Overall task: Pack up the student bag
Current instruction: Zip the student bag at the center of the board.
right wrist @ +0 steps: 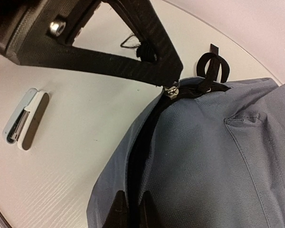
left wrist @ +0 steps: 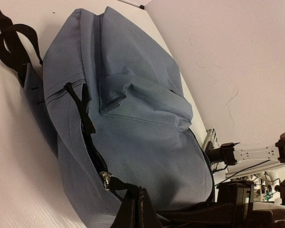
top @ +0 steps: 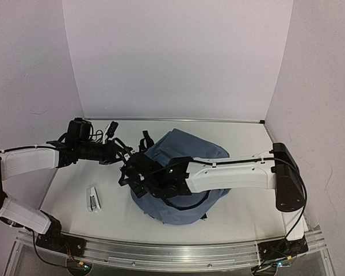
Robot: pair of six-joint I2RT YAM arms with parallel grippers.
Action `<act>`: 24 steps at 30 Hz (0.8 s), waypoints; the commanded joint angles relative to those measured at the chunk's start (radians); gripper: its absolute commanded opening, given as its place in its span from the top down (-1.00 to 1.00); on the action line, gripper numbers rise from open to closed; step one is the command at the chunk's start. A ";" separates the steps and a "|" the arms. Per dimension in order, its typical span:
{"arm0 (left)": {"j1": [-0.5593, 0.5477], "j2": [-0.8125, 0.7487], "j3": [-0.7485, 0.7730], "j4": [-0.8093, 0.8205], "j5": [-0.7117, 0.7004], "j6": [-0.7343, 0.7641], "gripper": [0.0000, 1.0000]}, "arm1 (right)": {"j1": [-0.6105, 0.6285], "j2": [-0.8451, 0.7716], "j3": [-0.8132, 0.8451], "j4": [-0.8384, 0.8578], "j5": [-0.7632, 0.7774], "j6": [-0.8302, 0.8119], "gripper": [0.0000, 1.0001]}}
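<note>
The blue-grey student bag [top: 187,150] lies mid-table, its black zipper partly open along the left side. It fills the left wrist view [left wrist: 142,137] and shows in the right wrist view [right wrist: 218,171]. My left gripper [top: 125,154] is at the bag's left edge, shut on the black zipper pull tab [left wrist: 118,183] next to the metal slider [left wrist: 104,177]. My right arm reaches across the bag. My right gripper [top: 129,175] is pinched on the lip of the dark zipper opening [right wrist: 142,142], with its tips [right wrist: 131,205] close together.
A small white and light-blue stapler [top: 92,199] lies on the table left of the bag, also in the right wrist view [right wrist: 24,118]. The bag's black strap loop [top: 144,140] sticks out at its far left. White walls stand behind and at both sides.
</note>
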 commanded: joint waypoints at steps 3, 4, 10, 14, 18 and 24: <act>0.023 0.024 0.082 -0.086 -0.153 0.019 1.00 | 0.009 -0.122 -0.097 0.054 -0.036 -0.012 1.00; 0.030 0.037 0.091 -0.088 -0.159 0.017 1.00 | 0.014 -0.141 -0.120 0.061 -0.046 -0.012 1.00; 0.050 0.097 0.142 -0.073 -0.202 0.010 1.00 | 0.061 -0.223 -0.238 0.076 -0.084 0.004 1.00; 0.060 0.134 0.170 -0.043 -0.205 0.007 1.00 | 0.107 -0.255 -0.283 0.085 -0.119 0.021 1.00; 0.076 0.177 0.203 -0.029 -0.209 0.012 1.00 | 0.154 -0.263 -0.299 0.088 -0.131 0.043 1.00; 0.101 0.234 0.231 0.000 -0.205 0.001 1.00 | 0.186 -0.267 -0.293 0.098 -0.128 0.082 1.00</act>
